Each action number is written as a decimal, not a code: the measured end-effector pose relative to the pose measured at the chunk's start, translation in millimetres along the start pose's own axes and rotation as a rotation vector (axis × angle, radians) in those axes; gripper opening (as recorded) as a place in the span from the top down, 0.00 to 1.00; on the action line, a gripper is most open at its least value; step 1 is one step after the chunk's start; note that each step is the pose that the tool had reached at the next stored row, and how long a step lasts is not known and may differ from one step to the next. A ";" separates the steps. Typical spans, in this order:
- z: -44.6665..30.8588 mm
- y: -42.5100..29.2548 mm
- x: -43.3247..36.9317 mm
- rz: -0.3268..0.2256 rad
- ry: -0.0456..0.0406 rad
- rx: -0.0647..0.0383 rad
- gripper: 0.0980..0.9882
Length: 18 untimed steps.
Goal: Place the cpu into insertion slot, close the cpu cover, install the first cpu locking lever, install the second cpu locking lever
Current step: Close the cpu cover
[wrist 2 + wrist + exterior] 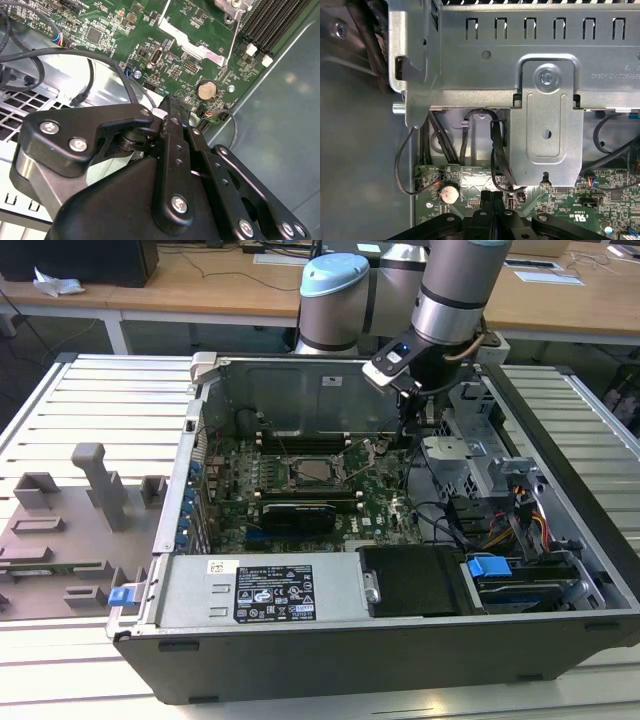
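In the exterior view, the cpu (pixel 313 472) is a silver-grey square lying in the insertion slot (pixel 293 483) at the middle of the green motherboard. The silvery cpu cover (pixel 333 462) is open, swung up off it toward the gripper side. My gripper (pixel 404 436) hangs over the board's edge on the exterior view's right of the slot, apart from it. In both wrist views its black fingers (pixel 492 198) are pressed together with nothing between them. In the second wrist view, a silvery strip of the cover (pixel 190 46) and a thin wire lever (pixel 232 40) lie beyond the fingertips (pixel 171 106). I cannot tell whether the lever is latched.
The open computer case (pixel 400 640) walls in the board. A metal drive cage (pixel 520 60) and black cables (pixel 440 515) crowd the exterior view's right side. A coin battery (pixel 450 192) sits near the fingertips. Black memory slots (pixel 272 25) run beside the socket. A grey fixture (pixel 95 485) stands outside the case.
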<state>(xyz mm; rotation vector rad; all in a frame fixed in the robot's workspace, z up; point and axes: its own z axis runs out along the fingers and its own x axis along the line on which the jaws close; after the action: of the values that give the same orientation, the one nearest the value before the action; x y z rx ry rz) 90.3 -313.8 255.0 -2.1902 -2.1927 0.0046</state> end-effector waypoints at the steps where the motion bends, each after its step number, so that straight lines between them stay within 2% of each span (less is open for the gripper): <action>1: 1.0 0.0 0.0 0.000 0.0000 0.000 0.99; 10: 7.1 0.2 -0.2 0.000 0.0000 0.000 0.99; 12: 11.1 0.4 -0.3 0.000 0.0000 0.000 0.99; 18: 16.5 0.3 -0.5 0.000 -0.0003 0.000 0.99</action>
<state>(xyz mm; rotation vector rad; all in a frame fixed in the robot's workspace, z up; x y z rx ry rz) 90.1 -313.8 238.5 -2.1906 -2.1924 0.0050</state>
